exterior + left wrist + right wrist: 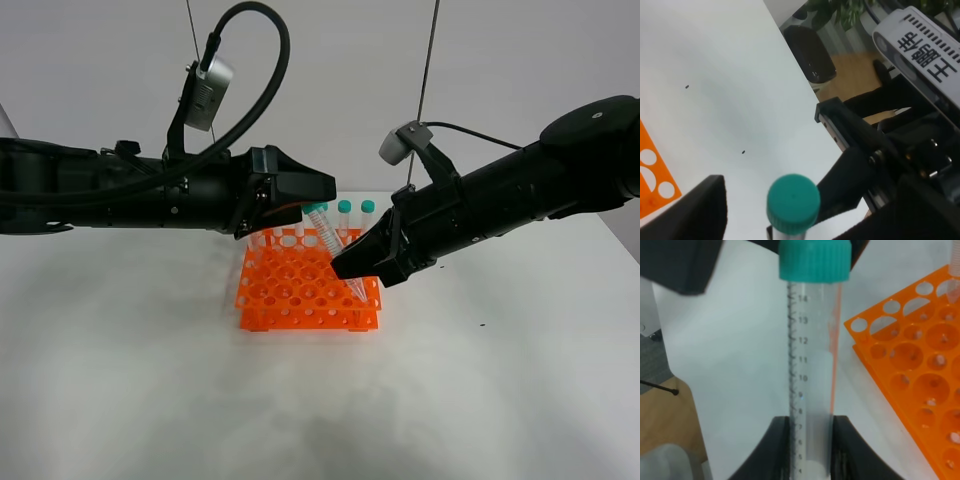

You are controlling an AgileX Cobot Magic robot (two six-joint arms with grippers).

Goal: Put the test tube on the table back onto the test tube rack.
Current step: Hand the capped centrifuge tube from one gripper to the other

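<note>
**Test tube** (812, 355): clear, with a teal cap (813, 260) and a printed scale running down one side. You have it off the table (150, 390), tilted over the right front part of the test tube rack (290, 295). The cap is high and leans toward the left gripper (322, 192). The tip points down at the rack's front right corner. From the high view you cannot quite tell whether the tip has entered a hole or only hangs just above one.

**Right gripper** (355, 268): clamped on the test tube. Your wrist view shows its two black fingers (781, 445) pressed against opposite sides of the lower barrel. Most of the barrel and the whole cap stand clear above them.

**Left gripper**: fingers spread and holding nothing. The cap sits in the gap between them. The near finger (697, 210) stands apart from the cap, with white table showing between the two.

**Test tube rack**: bright orange, two tiers with a grid of round holes, standing flat on the table between your two arms. The front rows are unfilled.

**Other tubes** (345, 208): teal-capped and upright in the rack's back row, behind the tilted one.

**Table**: white and smooth, with a few small dark specks (687, 86).
</note>
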